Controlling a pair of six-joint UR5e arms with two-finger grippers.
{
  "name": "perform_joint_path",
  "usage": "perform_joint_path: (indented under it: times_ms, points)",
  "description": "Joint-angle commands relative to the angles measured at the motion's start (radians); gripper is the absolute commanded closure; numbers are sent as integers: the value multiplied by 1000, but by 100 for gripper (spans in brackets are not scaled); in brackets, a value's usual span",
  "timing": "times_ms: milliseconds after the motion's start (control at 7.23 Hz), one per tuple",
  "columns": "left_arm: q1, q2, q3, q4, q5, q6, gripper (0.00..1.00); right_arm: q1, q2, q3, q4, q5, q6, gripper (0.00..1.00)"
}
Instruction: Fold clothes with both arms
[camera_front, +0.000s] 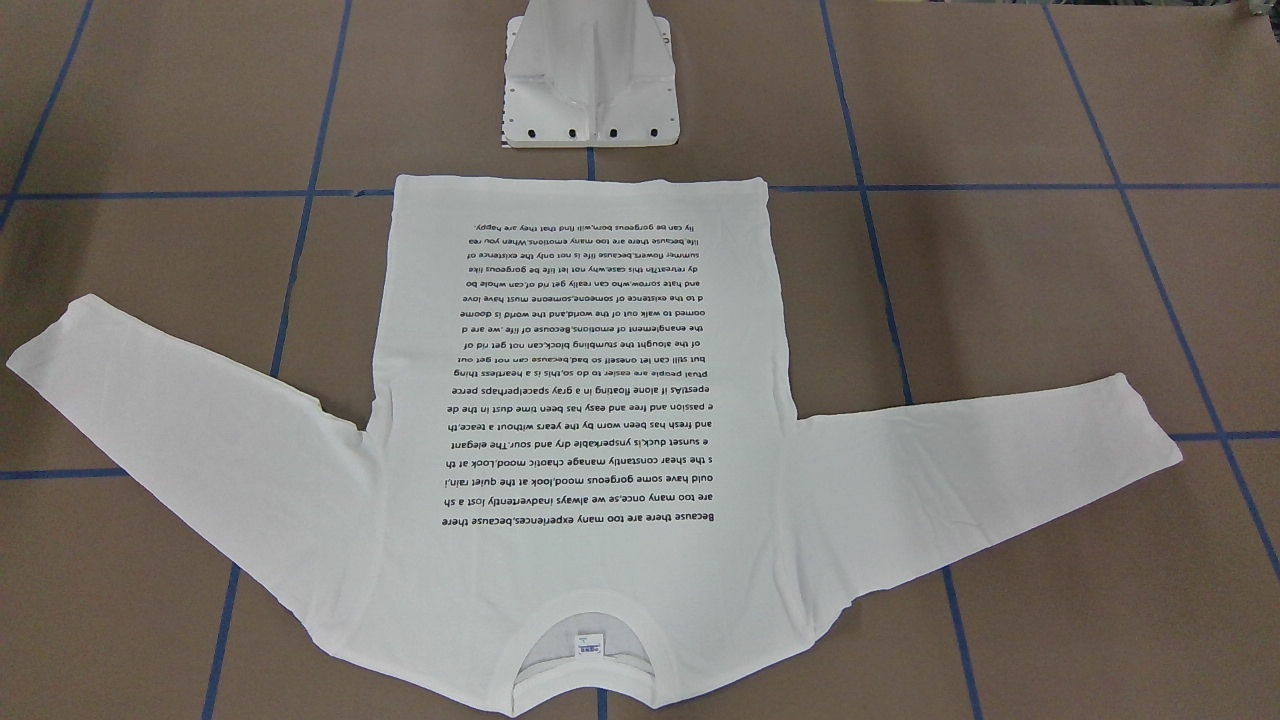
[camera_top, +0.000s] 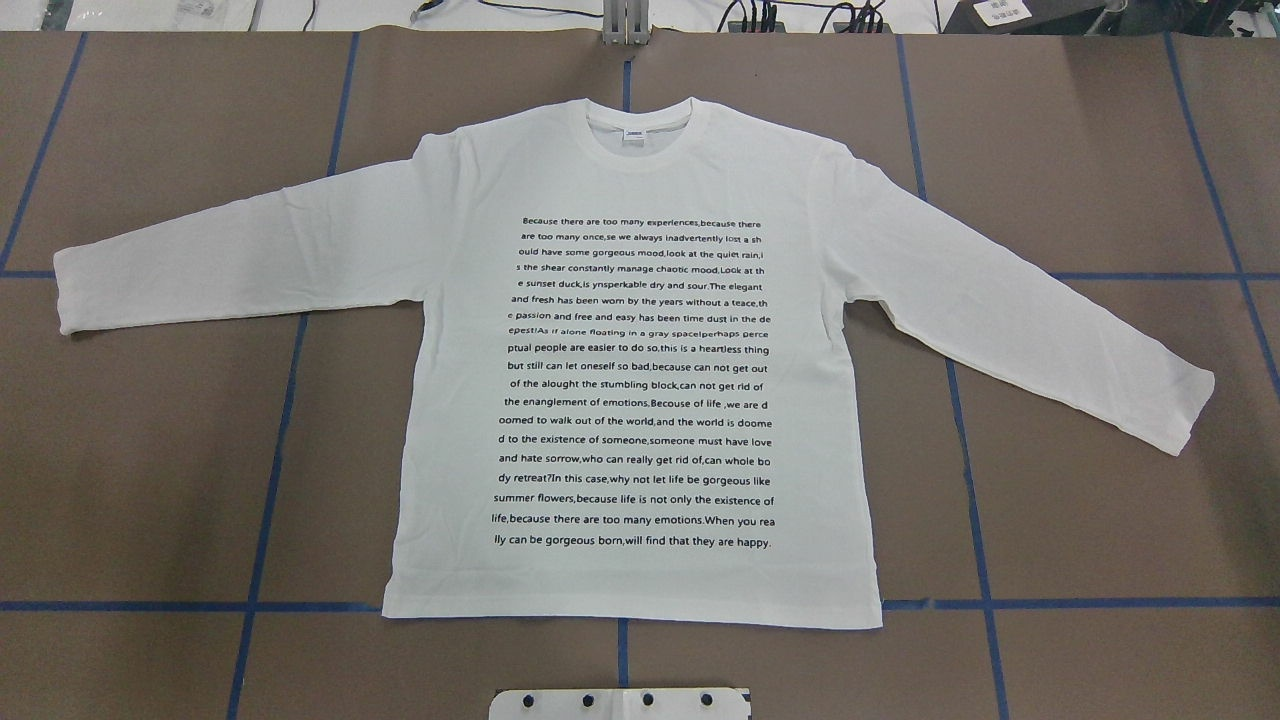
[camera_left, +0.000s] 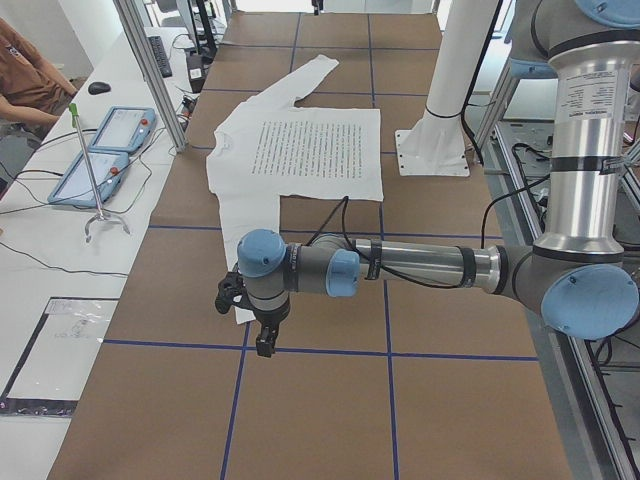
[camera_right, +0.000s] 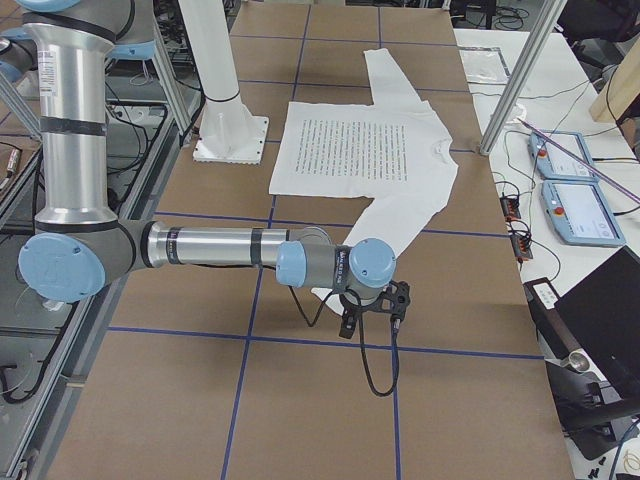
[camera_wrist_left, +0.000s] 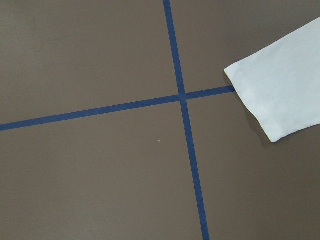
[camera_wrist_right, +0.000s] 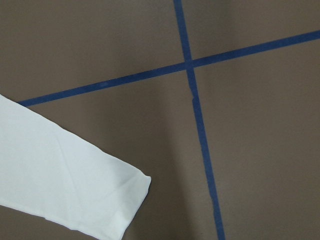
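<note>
Left tool, right tool (grips unclear) near cuffs; shirt, hem toward pedestal.

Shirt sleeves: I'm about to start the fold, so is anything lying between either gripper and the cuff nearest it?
Nothing visible does. The left gripper hangs by one cuff of the shirt, the right gripper by the other cuff; only bare table and blue tape lie around them.
</note>
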Motion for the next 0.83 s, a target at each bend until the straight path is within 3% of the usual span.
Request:
perform_joint_path:
  times_ms: [0,415,691]
  points:
    - [0,2,1,-4,-2,0,0,-1,22,-4,7,-33,0,0]
    - [3,-39,-14,-8,-10,-7,0,-1,20,-5,60,-33,6,0]
    - [16,-67,-10,-144,-8,-13,0,0,29,-9,164,-37,12,0]
